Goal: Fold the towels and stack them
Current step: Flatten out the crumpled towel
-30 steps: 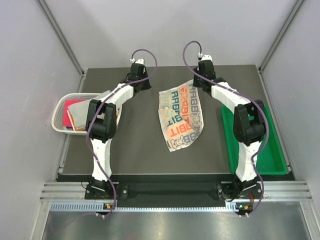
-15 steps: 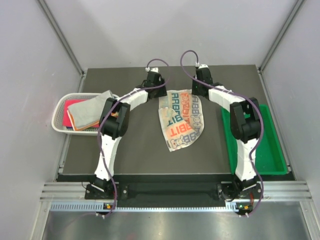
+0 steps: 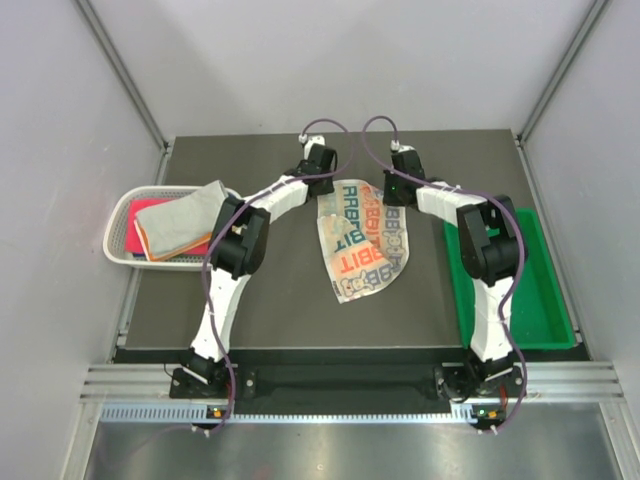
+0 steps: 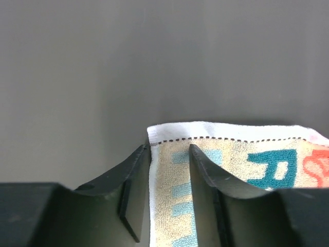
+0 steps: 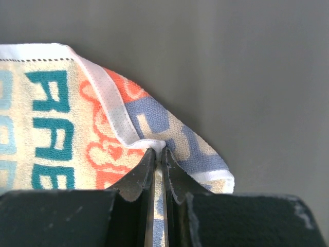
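Observation:
The white towel with orange, teal and grey letter print point(image 3: 362, 240) lies spread on the dark mat, its far right corner folded over. My left gripper point(image 4: 168, 152) is open and stands astride the towel's far left corner point(image 4: 154, 131): one finger on the cloth, the other on the mat just beside the edge. My right gripper point(image 5: 159, 152) is shut on the white hem of the folded far right corner point(image 5: 149, 143). In the top view both grippers, left point(image 3: 325, 186) and right point(image 3: 392, 192), sit at the towel's far edge. More towels fill the basket: grey point(image 3: 185, 212) on top, pink-red point(image 3: 152, 242) below.
A white mesh basket point(image 3: 118, 218) stands at the mat's left edge. A green plastic tray point(image 3: 545, 290) lies along the right edge, beside the right arm. Grey walls close in the back and both sides.
My left arm has moved slightly right and down to the printed towel's far left corner. My right gripper has shifted slightly nearer, still holding its corner.

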`<state>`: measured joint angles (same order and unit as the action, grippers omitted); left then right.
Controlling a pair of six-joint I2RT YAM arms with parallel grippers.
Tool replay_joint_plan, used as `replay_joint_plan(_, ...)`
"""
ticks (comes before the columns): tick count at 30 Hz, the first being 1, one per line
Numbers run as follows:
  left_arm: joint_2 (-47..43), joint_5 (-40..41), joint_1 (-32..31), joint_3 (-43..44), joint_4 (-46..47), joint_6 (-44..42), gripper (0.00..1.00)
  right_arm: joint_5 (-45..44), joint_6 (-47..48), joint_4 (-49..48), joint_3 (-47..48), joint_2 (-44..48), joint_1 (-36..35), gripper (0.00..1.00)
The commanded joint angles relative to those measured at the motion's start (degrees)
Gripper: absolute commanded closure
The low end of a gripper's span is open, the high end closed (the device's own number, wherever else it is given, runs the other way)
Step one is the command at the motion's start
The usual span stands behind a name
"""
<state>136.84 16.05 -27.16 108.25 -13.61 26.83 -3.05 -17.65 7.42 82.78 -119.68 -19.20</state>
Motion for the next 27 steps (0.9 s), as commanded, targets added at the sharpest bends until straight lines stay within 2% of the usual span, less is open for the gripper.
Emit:
replay_joint_plan(1, 3.4, 2.0, -1.1, 1.0, -7.3, -0.6, 0.62, 1.9, -1.8, -3.1, -0.3, 3.1, 0.1, 1.0)
replay_joint_plan(4, 4.4, 2.4, -1.3, 1.8, -8.9, -0.4, 0.69, 2.8, -2.5, -3.3, -0.3, 3.4, 0.1, 1.0)
replay_joint_plan(5, 4.9, 2.8, -1.4, 2.1, -9.3, -0.2, 0.77, 2.8, -2.6, -3.3, -0.4, 3.5, 0.2, 1.0)
replay_joint_plan(8, 5.1, 3.1, -1.4, 2.1, -10.1, -0.2, 0.88, 2.8, -3.2, -3.6, -1.1, 4.3, 0.2, 1.0)
replay_joint_plan(9, 4.9, 3.3, -1.4, 1.9, -10.3, -0.2, 0.99, 4.2, -3.2, -3.6, -1.4, 4.4, 0.1, 1.0)
replay_joint_plan(16, -2.3, 5.8, -1.3, -0.4, -9.1, -3.1, 1.0, 4.5, -2.8, -3.1, -3.3, 8.9, 0.2, 1.0)
replay_joint_plan(21, -14.9, 7.3, -1.7, -6.8, -6.5, -4.8, 1.0, 3.8, -1.6, -2.9, -5.9, 15.6, 0.2, 1.0)
replay_joint_plan(27, -30.9, 7.9, -3.9, -17.6, -6.4, -6.1, 1.0, 3.3, -0.7, -2.8, -13.6, 30.4, -1.3, 1.0)
